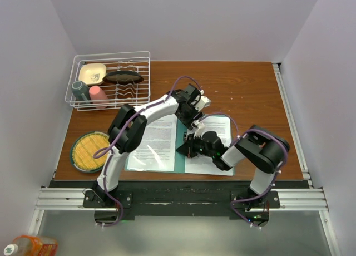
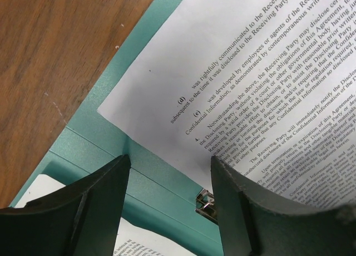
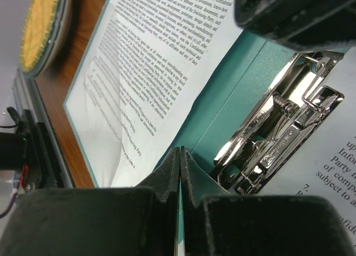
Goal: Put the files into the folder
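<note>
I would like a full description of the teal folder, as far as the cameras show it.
The folder is thin teal-green card, lying open and flat on the brown table. Printed sheets cover both halves. A shiny metal clip sits at the spine. The shut right gripper is down at the spine beside the clip; whether it pinches the card is unclear. The open left gripper is above the far end.

White arms (image 1: 158, 108), black pincers (image 2: 171, 160), purple cables (image 1: 181, 79)
</note>
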`<state>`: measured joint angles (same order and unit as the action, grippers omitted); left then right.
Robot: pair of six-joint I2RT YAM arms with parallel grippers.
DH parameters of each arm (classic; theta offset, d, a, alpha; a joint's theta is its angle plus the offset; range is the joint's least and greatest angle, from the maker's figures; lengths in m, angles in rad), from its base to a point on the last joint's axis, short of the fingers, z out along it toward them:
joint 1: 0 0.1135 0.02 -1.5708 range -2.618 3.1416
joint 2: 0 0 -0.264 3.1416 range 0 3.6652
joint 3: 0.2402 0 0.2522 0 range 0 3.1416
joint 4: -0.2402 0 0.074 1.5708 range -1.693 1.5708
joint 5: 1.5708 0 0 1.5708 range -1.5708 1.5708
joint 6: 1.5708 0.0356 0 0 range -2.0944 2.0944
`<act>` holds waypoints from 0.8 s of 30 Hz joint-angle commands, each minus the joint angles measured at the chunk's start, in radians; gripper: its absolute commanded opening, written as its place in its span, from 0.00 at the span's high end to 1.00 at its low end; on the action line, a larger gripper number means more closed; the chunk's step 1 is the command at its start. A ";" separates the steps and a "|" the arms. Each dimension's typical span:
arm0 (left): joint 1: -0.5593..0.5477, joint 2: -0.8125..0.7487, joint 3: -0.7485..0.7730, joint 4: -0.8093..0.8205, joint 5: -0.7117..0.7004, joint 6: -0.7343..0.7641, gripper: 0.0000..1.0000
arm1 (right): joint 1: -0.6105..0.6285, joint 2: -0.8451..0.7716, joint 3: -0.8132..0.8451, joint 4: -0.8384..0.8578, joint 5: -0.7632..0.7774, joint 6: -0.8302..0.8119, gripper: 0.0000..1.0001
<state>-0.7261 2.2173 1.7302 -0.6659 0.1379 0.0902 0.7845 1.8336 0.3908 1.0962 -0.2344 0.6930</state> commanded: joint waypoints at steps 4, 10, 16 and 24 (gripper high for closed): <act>0.007 0.085 0.092 -0.139 0.081 -0.027 0.32 | -0.005 -0.284 0.178 -0.468 -0.026 -0.240 0.95; 0.037 0.048 0.247 -0.245 0.075 -0.023 0.21 | 0.038 -0.405 0.344 -0.757 0.050 -0.381 0.74; 0.134 -0.065 0.195 -0.244 0.055 -0.006 0.18 | 0.238 -0.447 0.353 -0.978 0.300 -0.516 0.25; 0.221 -0.110 0.058 -0.153 0.031 -0.027 0.18 | 0.500 -0.439 0.359 -1.036 0.604 -0.504 0.01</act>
<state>-0.5167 2.1548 1.8301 -0.8677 0.1814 0.0795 1.1717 1.3972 0.7341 0.1112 0.1410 0.2153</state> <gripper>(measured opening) 0.824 0.985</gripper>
